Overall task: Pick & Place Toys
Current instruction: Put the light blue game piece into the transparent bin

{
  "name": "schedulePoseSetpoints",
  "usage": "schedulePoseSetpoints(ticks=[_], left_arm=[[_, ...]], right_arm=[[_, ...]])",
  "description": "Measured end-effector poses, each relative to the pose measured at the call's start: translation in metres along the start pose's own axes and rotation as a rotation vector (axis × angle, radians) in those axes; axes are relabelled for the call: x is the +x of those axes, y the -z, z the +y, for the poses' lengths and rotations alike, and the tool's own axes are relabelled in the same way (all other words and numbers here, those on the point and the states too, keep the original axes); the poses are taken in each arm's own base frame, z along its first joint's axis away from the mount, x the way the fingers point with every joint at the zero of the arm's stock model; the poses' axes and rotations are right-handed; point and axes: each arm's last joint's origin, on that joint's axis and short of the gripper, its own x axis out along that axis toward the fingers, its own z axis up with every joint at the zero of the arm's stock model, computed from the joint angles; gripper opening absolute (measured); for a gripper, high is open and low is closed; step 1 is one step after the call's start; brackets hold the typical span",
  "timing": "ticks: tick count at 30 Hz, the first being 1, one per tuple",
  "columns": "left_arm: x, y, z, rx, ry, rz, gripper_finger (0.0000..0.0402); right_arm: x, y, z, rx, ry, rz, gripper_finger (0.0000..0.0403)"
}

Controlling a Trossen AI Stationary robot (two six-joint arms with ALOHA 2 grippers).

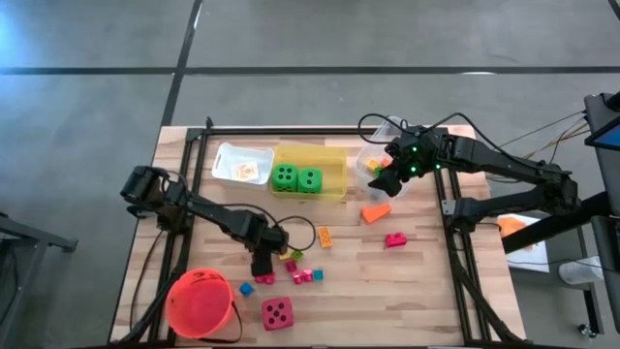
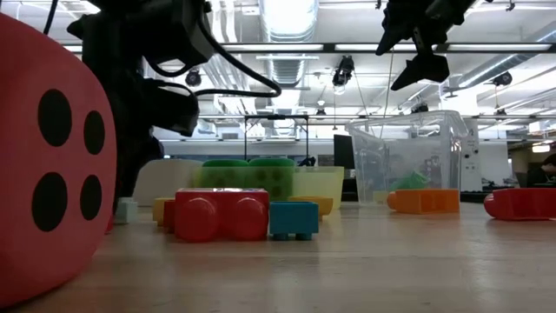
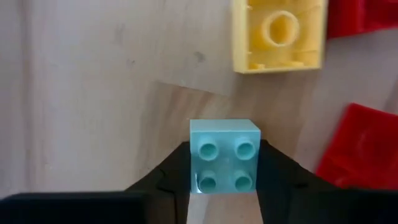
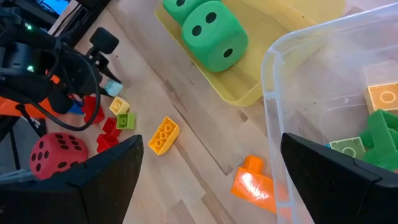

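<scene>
My left gripper [image 1: 263,266] is low over the table's near left part, shut on a small light blue brick [image 3: 224,158]. Around it lie a yellow brick [image 3: 280,34], red bricks [image 3: 357,149] and other small blocks [image 1: 305,275]. My right gripper [image 1: 386,181] is open and empty, high over the near edge of the clear bin [image 4: 292,56], which holds several blocks [image 4: 379,99]. Two green dice [image 1: 295,179] sit in the yellow bin [image 1: 334,160]. A pink-red die [image 1: 277,312] stands near the front edge. An orange wedge [image 1: 376,211] lies on the table below the clear bin. My left gripper pinches the light blue brick by two opposite side walls [image 3: 194,163] between its two fingers, which come from above and point down. The brick's studded top faces up. The low view shows it [image 2: 126,210] at about table height; whether it is lifted, I cannot tell.
An orange-red bucket [image 1: 201,302] stands at the near left corner. A white bin [image 1: 242,165] with cards is at the back left. An orange-yellow brick [image 1: 325,236] and a pink block [image 1: 395,239] lie mid-table. A black frame [image 1: 450,208] borders the table.
</scene>
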Motion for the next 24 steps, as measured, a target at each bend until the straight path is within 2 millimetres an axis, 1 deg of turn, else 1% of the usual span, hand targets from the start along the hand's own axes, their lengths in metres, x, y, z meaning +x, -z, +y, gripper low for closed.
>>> schedulePoseSetpoints(ticks=[4,6,8,12,15,18,21,24], left_arm=[[-0.003,0.0,-0.002,-0.013,0.06,0.021,0.012],[-0.009,-0.001,-0.003,-0.037,0.088,0.007,0.012],[-0.022,-0.006,-0.003,-0.058,0.115,-0.045,0.012],[-0.054,-0.014,0.006,-0.117,0.13,-0.178,0.012],[-0.086,-0.02,0.018,-0.182,0.175,-0.339,0.012],[-0.115,-0.029,0.036,-0.325,0.263,-0.542,0.012],[-0.143,-0.04,0.058,-0.512,0.388,-0.751,0.012],[-0.166,-0.054,0.079,-0.634,0.562,-0.94,0.012]], right_arm=[[0.0,0.0,0.0,-0.029,-0.013,0.007,0.0375],[0.0,0.0,0.002,-0.069,-0.044,0.009,0.0375],[0.0,-0.001,0.006,-0.11,-0.074,-0.002,0.0375],[0.001,-0.002,0.017,-0.219,-0.174,-0.031,0.0375],[0.001,-0.002,0.029,-0.312,-0.238,-0.081,0.0375],[0.0,-0.004,0.041,-0.424,-0.263,-0.174,0.0375],[-0.002,-0.006,0.052,-0.557,-0.254,-0.243,0.0375],[-0.01,-0.012,0.07,-0.676,-0.256,-0.294,0.0375]])
